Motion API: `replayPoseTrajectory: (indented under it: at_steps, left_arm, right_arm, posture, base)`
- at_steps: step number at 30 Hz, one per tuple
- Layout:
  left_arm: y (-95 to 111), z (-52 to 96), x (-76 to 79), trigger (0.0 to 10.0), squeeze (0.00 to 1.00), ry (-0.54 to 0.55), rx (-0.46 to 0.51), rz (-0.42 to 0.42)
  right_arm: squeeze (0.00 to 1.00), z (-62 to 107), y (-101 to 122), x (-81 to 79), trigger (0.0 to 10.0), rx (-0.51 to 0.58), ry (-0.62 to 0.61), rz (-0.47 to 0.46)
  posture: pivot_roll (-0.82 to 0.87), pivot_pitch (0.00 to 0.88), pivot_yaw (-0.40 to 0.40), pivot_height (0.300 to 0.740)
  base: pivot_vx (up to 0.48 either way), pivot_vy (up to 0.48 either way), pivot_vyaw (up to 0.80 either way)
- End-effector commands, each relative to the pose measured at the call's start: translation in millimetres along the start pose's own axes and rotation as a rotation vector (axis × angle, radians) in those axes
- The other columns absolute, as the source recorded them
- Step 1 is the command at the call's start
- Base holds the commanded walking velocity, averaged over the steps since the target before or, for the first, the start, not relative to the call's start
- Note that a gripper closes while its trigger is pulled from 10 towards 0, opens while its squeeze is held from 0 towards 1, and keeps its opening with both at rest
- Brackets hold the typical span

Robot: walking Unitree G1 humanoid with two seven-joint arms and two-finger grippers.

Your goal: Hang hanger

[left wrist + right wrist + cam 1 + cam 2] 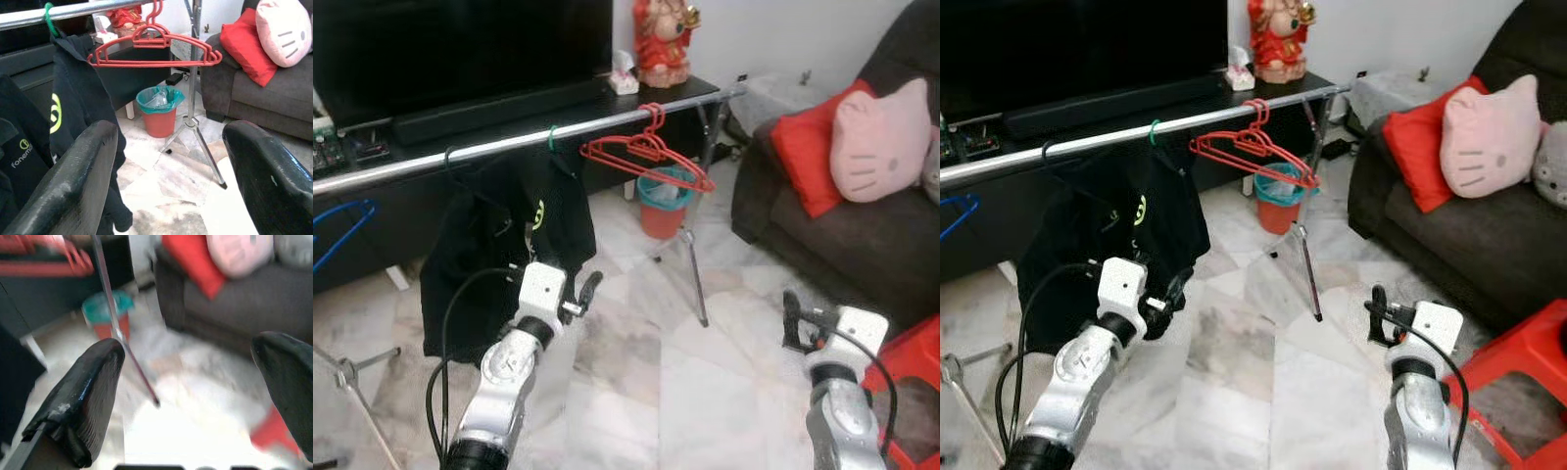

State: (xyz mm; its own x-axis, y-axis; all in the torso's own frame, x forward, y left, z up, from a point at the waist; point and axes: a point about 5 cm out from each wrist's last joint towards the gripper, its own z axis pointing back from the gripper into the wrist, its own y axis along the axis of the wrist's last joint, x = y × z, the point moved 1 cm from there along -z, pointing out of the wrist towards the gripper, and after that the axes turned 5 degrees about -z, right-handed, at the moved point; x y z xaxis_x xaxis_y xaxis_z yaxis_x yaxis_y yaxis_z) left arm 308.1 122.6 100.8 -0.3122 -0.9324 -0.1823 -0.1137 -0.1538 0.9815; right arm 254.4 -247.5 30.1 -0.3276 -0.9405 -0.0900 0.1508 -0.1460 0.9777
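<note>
Left eye view: red hangers (646,152) hang on the rail (509,142), my two sets of fingers low and holding nothing.

Hangers sit at 12 o'clock, hooked over the rail just right of a black shirt (504,235) on a green hook (551,137). My left fingers (166,181) are spread apart, at 7 o'clock, just in front of the shirt's hem. My right fingers (195,401) are apart too, at 5 o'clock over the marble floor (636,382), beside a red stool (915,377). Below the hangers stands a red bin (664,201) by the rail's tripod leg (693,269). At 2 o'clock a sofa (832,235) carries a red cushion (808,157) and a pink one (881,137).
</note>
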Motion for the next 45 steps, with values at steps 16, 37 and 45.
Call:
replayPoseTrajectory:
  at_steps: [16,37,45]
  left_arm:
    - [6.1,-3.8,0.9,10.0,0.00,0.051,0.019,0.088]
    - [8.2,-5.0,-7.5,10.0,0.00,0.079,0.016,0.104]
    - [10.8,-7.6,-7.2,10.0,0.00,0.064,0.022,0.089]
  right_arm:
    - [0.00,75.6,-142.3,23.1,10.0,-0.758,0.062,0.218]
    - [0.00,86.9,-157.5,3.1,10.0,-0.872,0.078,0.200]
    - [0.00,86.5,-157.5,0.8,10.0,-0.865,0.076,0.185]
  posture:
    - [0.04,0.000,-0.012,0.740]
    - [0.03,0.000,0.008,0.740]
    - [0.03,0.000,0.009,0.740]
  base:
    - [0.000,0.000,0.00]
    - [0.000,0.196,0.00]
    - [0.000,0.468,0.00]
